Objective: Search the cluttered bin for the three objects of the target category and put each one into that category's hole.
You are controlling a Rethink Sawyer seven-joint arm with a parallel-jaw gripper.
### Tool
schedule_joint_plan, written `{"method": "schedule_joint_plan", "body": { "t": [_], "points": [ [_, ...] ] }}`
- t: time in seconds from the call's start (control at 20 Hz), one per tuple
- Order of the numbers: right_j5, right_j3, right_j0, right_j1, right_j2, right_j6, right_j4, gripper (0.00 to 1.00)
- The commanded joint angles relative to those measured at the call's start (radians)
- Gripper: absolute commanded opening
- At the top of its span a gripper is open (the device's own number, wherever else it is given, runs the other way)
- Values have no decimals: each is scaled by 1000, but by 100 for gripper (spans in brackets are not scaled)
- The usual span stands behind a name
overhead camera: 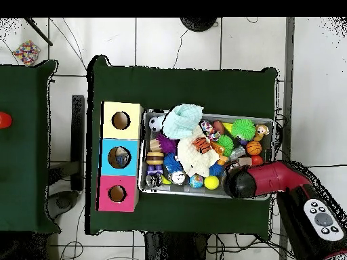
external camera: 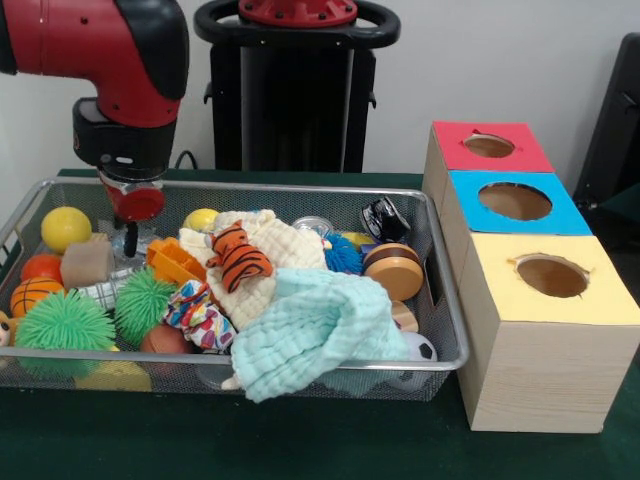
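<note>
Gripper point(external camera: 130, 240) low in bin point(external camera: 440, 290) near yellow ball point(external camera: 66, 228); finger state unclear; overhead arm hides it.

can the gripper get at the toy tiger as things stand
Probably yes. The toy tiger lies on top of the cream cloth in the wire bin, with nothing over it. The gripper hangs low at the bin's other end, so it would have to lift and cross the clutter first.
</note>
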Motion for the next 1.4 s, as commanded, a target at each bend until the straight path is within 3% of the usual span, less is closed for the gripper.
{"method": "schedule_joint_plan", "body": {
  "t": [0.05,0.5,1.0,1.4],
  "points": [
    [108,-26,-65,85,28,-13,80,100],
    [26,-88,-17,105,-4,25,-9,100],
    [-29,-10,-146,129,147,-50,107,100],
    [-36,-10,-143,135,152,-25,101,100]
  ]
}}
